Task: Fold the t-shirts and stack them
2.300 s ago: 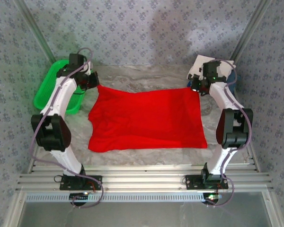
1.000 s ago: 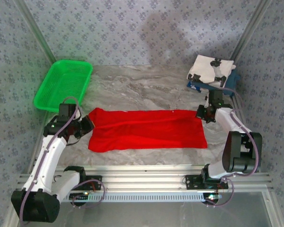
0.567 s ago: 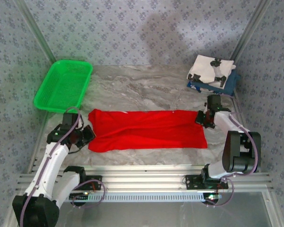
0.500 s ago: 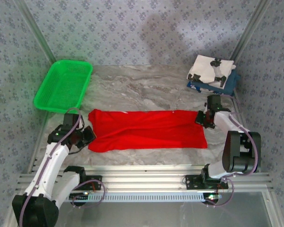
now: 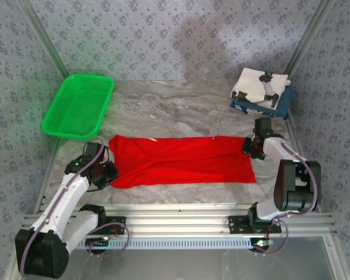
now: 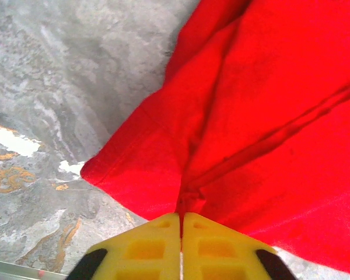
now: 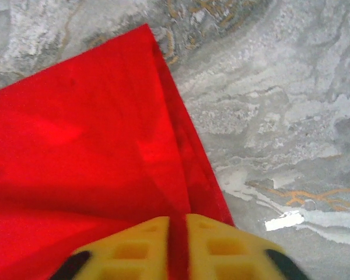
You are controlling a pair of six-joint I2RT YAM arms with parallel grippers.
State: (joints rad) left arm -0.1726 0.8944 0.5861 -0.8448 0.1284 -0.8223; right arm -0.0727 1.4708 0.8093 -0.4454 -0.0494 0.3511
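Note:
The red t-shirt lies folded into a long band across the front of the table. My left gripper sits low at its near left corner. In the left wrist view its yellow jaws are almost together, with a pucker of the red cloth pinched at their tips. My right gripper rests at the band's right edge. Its jaws stand a narrow slit apart with a strip of the red cloth between them. A folded white t-shirt with black marks lies on a navy one at the back right.
A green mesh basket stands at the back left, clear of the red shirt. Bare marbled tabletop lies behind the shirt. The aluminium rail with both arm bases runs along the near edge.
The red shirt, spread wide earlier, was folded back to front into a band. Over the last second my left gripper slid slightly nearer and right with its corner; the right gripper barely moved.

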